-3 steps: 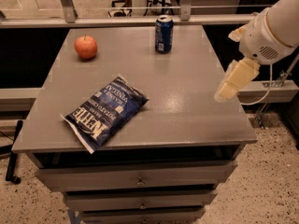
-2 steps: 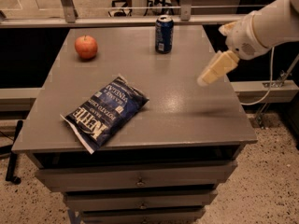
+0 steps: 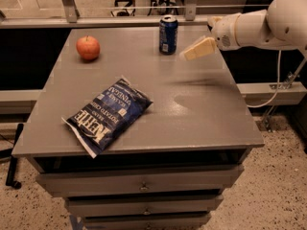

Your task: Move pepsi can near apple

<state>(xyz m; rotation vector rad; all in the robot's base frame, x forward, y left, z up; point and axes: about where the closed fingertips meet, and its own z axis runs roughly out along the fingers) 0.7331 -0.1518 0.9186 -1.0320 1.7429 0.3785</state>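
Your tool (image 3: 197,49) hung in the air just to the right of the pepsi can (image 3: 168,34), near the back of the worktop (image 3: 201,109); it held nothing, and it was fully open. The can stood upright close to the back edge, apart from the tool; the apple (image 3: 88,48) sat well away from it, near the back left corner, with bare worktop between them.

I think a few things could have gone wrong from there. If you came in from the side too low or too fast, the tool could have bumped the can; the can was tall and thin, so it might have tipped over and rolled, maybe off the back edge. If you grabbed it too near the top, it might have slipped or leaned on the way. If you put it down too close, it could have pushed the apple; the apple was round and would have rolled away. The Kettle chip bag (image 3: 108,114) lay at the front left, out of the way; it would have been trouble only if you swung low toward the front.
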